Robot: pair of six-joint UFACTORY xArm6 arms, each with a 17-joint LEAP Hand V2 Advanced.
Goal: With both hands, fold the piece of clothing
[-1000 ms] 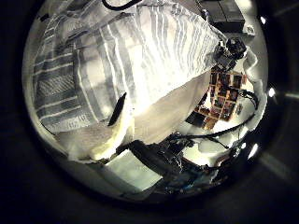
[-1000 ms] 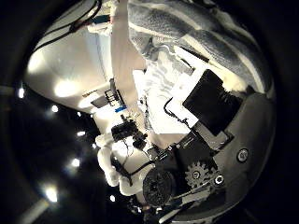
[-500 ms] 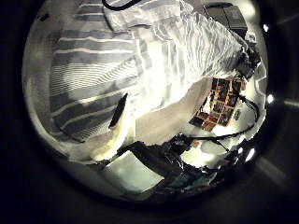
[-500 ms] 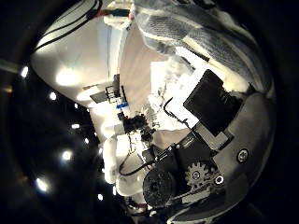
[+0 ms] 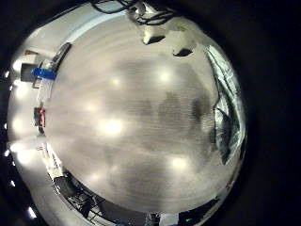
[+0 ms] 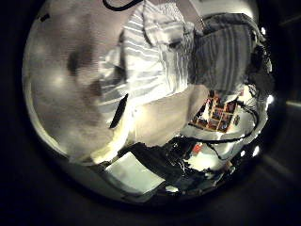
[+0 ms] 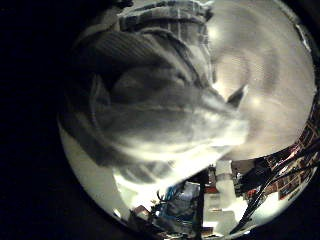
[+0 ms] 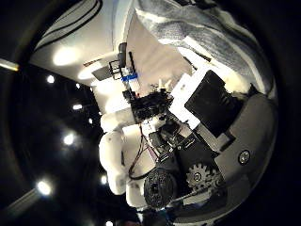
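The striped garment [image 6: 169, 52] lies partly on the table [image 6: 56, 75] in the left thumb side palm view, with one part [image 6: 226, 52] raised and doubled over. A strip of its cloth [image 6: 103, 141] stays beside my left hand [image 6: 141, 165], whose fingers do not hold it. The left little finger side palm view shows mostly the table [image 5: 122, 122], with the garment's edge [image 5: 224, 113] beside it. In the right little finger side palm view the bunched garment [image 7: 150, 110] fills the picture, close to the palm. In the right thumb side palm view my right hand [image 8: 212, 104] grips the cloth [image 8: 198, 28].
The right thumb side palm view also shows a hand [image 8: 155, 104] on a white arm [image 8: 118, 155]. Shelving with small items [image 6: 221, 108] stands beyond the table's edge. Bare table [image 7: 250, 60] lies beside the bunched cloth in the right little finger side palm view.
The left palm camera has barely moved: the garment that filled its view has been pulled away, doubled over, with bare table exposed. The cloth stays at the right hand's fingers.
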